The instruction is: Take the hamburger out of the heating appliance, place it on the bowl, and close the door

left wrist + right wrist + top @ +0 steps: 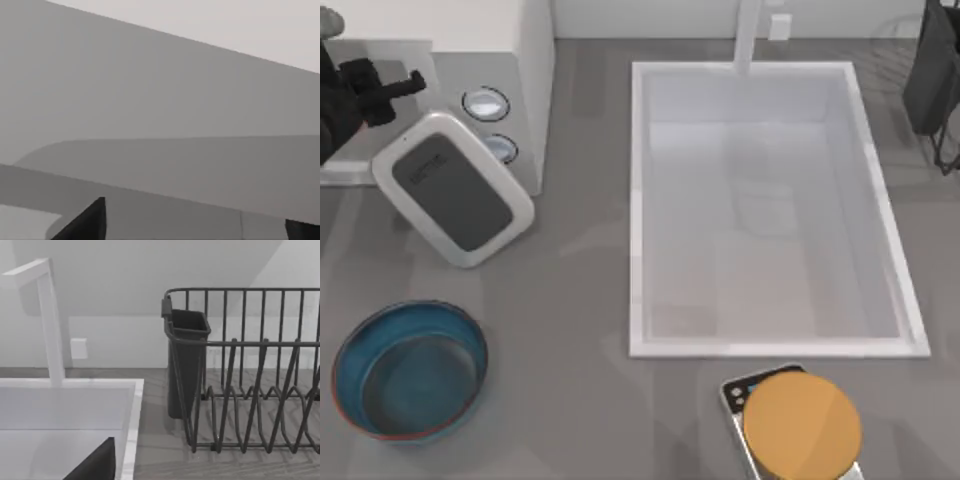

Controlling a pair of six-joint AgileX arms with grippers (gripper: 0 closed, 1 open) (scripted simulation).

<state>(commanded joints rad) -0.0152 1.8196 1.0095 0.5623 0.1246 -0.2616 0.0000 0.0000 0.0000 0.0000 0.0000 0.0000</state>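
Blue bowl (410, 370) near left, door (453, 187) swung open, long axis diagonal, left gripper (405, 85) above microwave (510, 75), fingers' spread unclear

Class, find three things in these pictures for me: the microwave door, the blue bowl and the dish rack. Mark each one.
door (452, 186): top view, on its dark grey window, the door swung open.
blue bowl (350, 345): top view, on its left inner wall.
dish rack (235, 343): right wrist view, on a horizontal wire bar.

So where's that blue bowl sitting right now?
In the top view the bowl sits on the table's near left corner, just below the microwave's open door.
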